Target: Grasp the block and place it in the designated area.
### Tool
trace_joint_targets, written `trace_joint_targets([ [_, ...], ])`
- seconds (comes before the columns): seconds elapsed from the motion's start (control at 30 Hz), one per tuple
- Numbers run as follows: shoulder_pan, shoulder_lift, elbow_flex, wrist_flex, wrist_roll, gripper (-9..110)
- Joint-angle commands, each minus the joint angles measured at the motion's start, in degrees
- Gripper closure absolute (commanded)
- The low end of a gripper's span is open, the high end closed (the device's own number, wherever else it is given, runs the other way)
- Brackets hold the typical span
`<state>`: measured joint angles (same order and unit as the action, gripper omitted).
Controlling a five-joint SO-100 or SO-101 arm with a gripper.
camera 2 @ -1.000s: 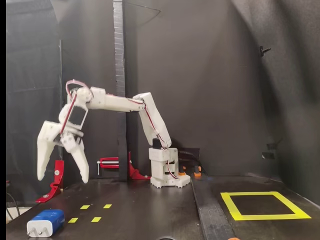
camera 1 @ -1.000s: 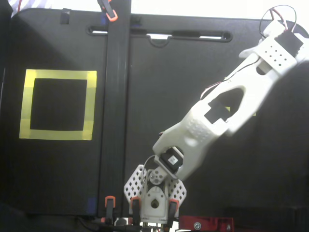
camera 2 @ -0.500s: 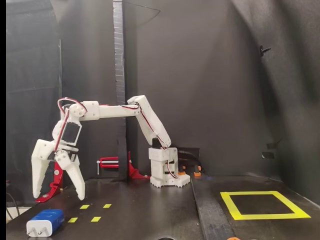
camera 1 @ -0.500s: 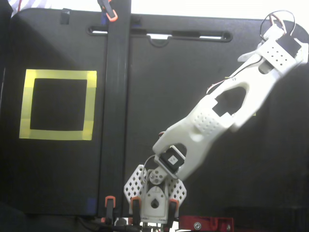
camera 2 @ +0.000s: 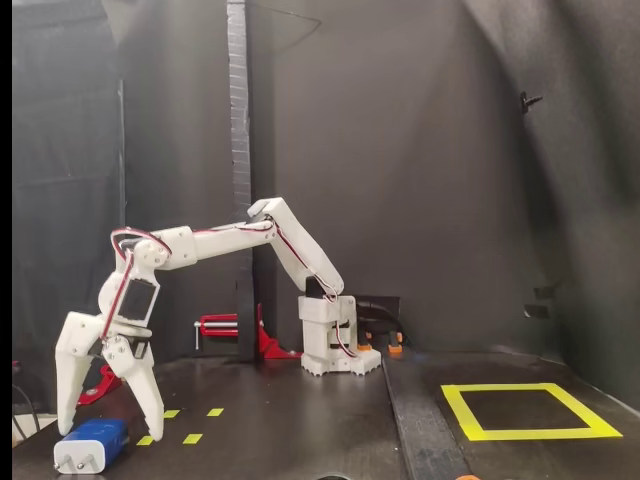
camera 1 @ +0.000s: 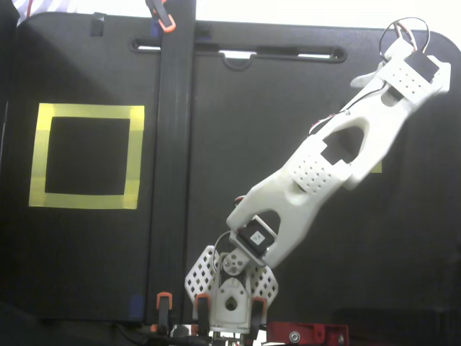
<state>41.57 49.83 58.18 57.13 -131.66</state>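
The dark-blue block (camera 2: 92, 443) lies on the black table at the near left of the side-on fixed view, its silver prongs pointing toward the camera. My white gripper (camera 2: 108, 433) hangs open right over it. One finger (camera 2: 68, 385) comes down at the block's left end and the other finger (camera 2: 148, 395) at its right, with the tips about level with its top. The designated area is the large yellow-tape square (camera 2: 540, 434) far to the right, also seen at the left from above as the yellow-tape square (camera 1: 86, 112). From above, the outstretched arm (camera 1: 338, 151) hides block and gripper.
Small yellow tape marks (camera 2: 192, 438) lie just right of the block. A raised black strip (camera 1: 173, 180) runs between the block's side and the square. The arm base (camera 2: 338, 350) and a red clamp (camera 2: 225, 325) stand at the back.
The arm has stretched out and lowered. The open gripper came down from well above the table to straddle the block. The block has not moved.
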Motion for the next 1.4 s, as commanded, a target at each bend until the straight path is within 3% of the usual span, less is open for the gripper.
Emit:
trace_joint_targets([
  [0.0,0.0,0.3,-0.7,-0.2,0.4,57],
  [1.03,1.6,-3.7,-0.7,-2.7,0.5,57],
  [1.37,1.8,-3.8,-0.7,-2.3,0.6,73],
])
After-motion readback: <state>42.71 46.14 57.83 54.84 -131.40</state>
